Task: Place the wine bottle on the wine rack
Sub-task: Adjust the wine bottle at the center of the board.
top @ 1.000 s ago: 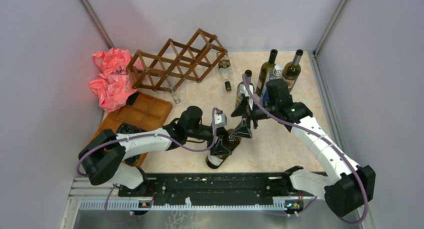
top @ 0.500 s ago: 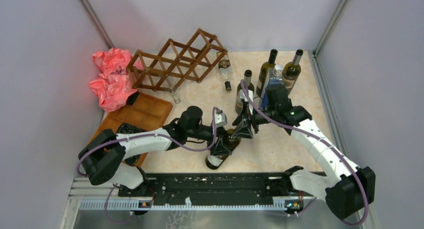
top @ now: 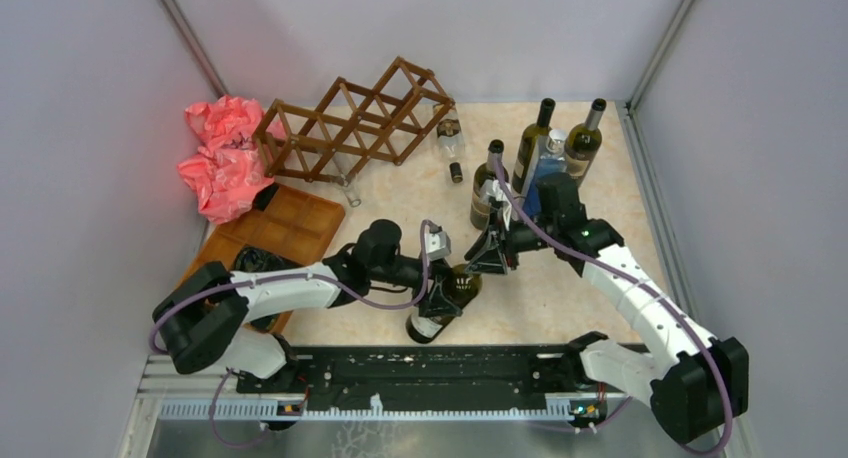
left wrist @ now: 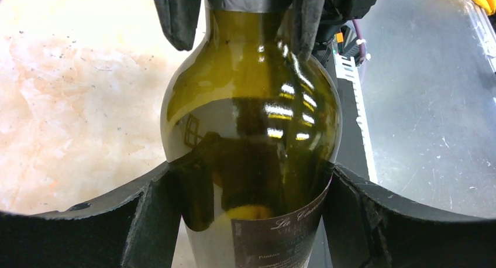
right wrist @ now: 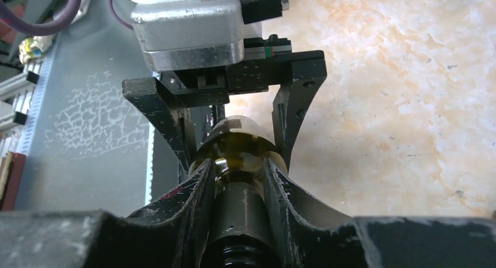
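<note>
While the left gripper (left wrist: 251, 218) clamps the body of the wine bottle (left wrist: 251, 122) and the right gripper (right wrist: 237, 189) pinches its neck, mismatched pulls could wrench it loose.

White arm shells (top: 640, 303), black joint housings (top: 203, 326), purple cables (right wrist: 38, 26), matte black scuffed fingers (right wrist: 196, 192), silver wrist block (right wrist: 187, 22)

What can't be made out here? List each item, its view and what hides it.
- Left wrist view: base of the wine bottle and most of its label, cut off by the bottom edge.
- Right wrist view: bottle mouth, cut off by the bottom edge.
- Top view: part of the brown tray, covered by the left arm.
</note>
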Controlling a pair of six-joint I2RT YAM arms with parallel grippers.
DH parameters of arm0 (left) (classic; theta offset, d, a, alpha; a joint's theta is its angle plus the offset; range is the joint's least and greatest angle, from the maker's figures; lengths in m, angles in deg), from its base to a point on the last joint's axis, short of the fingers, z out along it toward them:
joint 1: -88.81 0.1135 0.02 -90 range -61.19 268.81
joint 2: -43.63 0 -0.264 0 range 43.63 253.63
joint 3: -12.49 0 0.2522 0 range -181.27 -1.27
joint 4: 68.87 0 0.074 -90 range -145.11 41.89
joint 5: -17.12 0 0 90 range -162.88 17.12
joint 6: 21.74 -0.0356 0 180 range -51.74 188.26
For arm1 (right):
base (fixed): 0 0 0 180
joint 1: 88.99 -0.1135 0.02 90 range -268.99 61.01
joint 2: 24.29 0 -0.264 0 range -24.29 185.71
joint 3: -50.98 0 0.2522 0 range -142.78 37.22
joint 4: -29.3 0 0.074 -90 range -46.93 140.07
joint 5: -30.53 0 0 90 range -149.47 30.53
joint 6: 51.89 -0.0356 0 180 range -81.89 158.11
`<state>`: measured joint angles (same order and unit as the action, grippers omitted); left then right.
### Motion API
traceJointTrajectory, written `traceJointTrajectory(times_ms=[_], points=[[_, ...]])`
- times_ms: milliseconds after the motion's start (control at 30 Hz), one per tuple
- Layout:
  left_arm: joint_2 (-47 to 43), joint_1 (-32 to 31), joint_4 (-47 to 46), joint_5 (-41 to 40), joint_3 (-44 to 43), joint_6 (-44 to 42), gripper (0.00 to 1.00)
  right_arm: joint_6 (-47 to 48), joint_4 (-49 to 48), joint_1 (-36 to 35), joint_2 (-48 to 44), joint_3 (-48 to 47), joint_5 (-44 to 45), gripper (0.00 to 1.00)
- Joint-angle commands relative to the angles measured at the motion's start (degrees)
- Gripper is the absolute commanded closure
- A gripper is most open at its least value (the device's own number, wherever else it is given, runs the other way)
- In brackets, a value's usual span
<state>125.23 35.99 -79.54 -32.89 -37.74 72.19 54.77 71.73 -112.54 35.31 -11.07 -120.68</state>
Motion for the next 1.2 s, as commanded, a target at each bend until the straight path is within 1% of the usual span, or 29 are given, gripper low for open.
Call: traceJointTrajectory(times_ms=[0, 67, 100, 233, 367, 467, 600, 667, 867, 1000, 1167], points=[[-1.8, 0.4, -5.6, -7.0, 4.0, 7.5, 0.29, -5.5, -7.4, 1.8, -2.0, 1.7, -3.4, 1.00], [-3.1, 0.4, -7.3, -8.6, 5.7, 8.9, 0.16, -7.2, -9.1, 2.8, -2.3, 2.4, -4.0, 1.00], [-4.0, 0.4, -7.6, -10.0, 6.4, 9.3, 0.11, -7.9, -9.8, 3.2, -2.4, 2.7, -4.3, 1.00], [-8.0, 0.5, -7.7, -15.7, 9.4, 9.8, 0.02, -10.5, -12.6, 4.5, -3.0, 4.0, -5.3, 1.00], [-13.9, 0.5, -6.3, -23.7, 12.8, 11.1, 0.01, -13.6, -15.7, 6.2, -3.8, 5.5, -6.2, 1.00], [-19.3, 0.9, -6.3, -27.6, 16.4, 12.3, 0.01, -16.1, -18.6, 7.2, -4.3, 6.9, -7.4, 1.00], [-27.1, 1.2, -6.0, -33.6, 20.7, 16.9, 0.01, -18.7, -20.3, 8.0, -4.8, 7.6, -7.4, 1.00], [-30.6, 1.3, -5.5, -35.2, 22.6, 18.8, 0.01, -20.1, -21.7, 8.5, -5.1, 8.2, -7.5, 1.00], [-40.1, 1.3, -3.7, -34.1, 27.8, 21.8, 0.02, -25.7, -27.0, 10.2, -6.0, 10.9, -7.5, 1.00], [-45.3, 1.3, -4.1, -31.8, 31.0, 21.4, 0.04, -27.7, -28.2, 11.1, -6.1, 11.3, -6.7, 1.00], [-50.2, 1.3, -4.2, -31.6, 33.1, 19.1, 0.03, -30.1, -30.6, 12.6, -6.6, 11.9, -6.7, 1.00]])
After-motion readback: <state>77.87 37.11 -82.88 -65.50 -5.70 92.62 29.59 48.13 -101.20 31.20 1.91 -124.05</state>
